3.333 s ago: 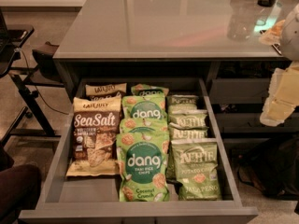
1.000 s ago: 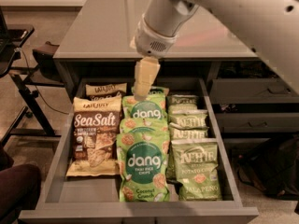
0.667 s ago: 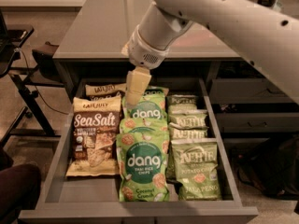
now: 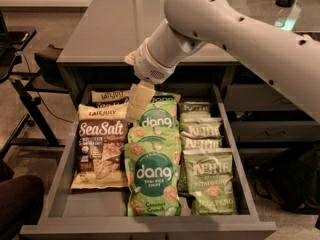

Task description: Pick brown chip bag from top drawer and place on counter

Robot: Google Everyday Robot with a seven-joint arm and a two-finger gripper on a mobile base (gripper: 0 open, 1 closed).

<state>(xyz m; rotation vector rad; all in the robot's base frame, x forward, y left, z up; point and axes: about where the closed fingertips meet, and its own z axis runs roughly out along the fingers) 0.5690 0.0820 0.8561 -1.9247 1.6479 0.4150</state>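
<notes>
The top drawer (image 4: 60,184) stands open under the grey counter (image 4: 105,29). In its left column lies a brown Sea Salt chip bag (image 4: 101,151), with more brown and yellow bags (image 4: 109,96) behind it. My gripper (image 4: 137,104) hangs from the white arm (image 4: 225,29) above the back of the drawer, between the left column and the green Dang bags (image 4: 151,176). It is just right of the far end of the brown bags and holds nothing that I can see.
Green Kettle jalapeño bags (image 4: 207,179) fill the right column. A black chair frame (image 4: 25,94) stands to the left of the counter. More drawer fronts (image 4: 270,129) sit to the right. A dark container (image 4: 287,14) stands on the counter's far right.
The arm swung in from the right and came down over the drawer. Over the last second the gripper moved left and lower, toward the back of the brown bag column.
</notes>
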